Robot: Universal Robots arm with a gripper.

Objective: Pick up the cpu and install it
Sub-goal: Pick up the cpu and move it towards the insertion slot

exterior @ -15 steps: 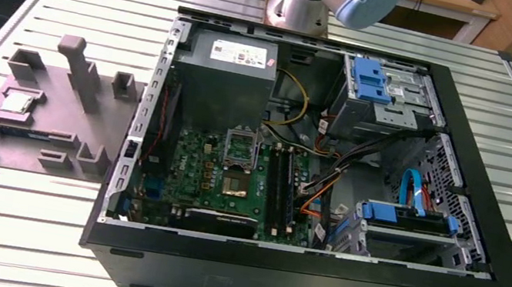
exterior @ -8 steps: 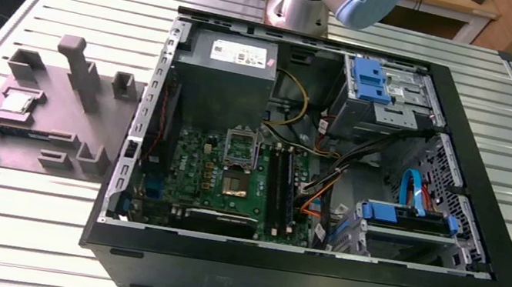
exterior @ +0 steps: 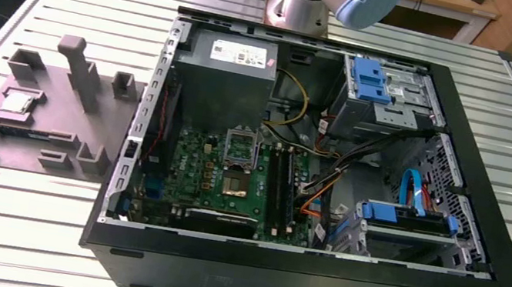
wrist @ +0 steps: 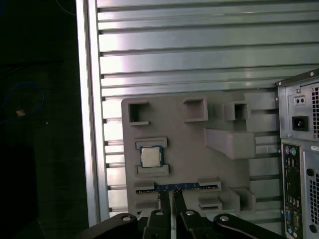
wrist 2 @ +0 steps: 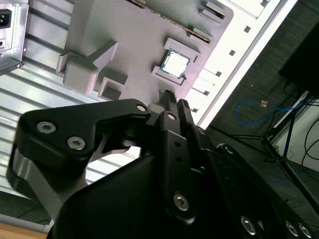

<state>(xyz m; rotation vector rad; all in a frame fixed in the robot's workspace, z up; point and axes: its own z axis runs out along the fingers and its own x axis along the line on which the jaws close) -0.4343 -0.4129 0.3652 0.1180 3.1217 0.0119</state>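
- On the exterior view's left, the cpu (exterior: 15, 102) is sitting flat in a recess of the grey holder (exterior: 56, 122) on the slatted surface (exterior: 103, 1).
- In both wrist views, the jaws are hanging above the holder, closed together on nothing, apart from the cpu.
- Further right, the open computer case (exterior: 265, 274) is lying just beside the holder.

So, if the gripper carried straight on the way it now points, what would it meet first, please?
Probably the cpu or the edge of its recess in the grey holder tray; the gripper hangs above it, and depth is unclear.
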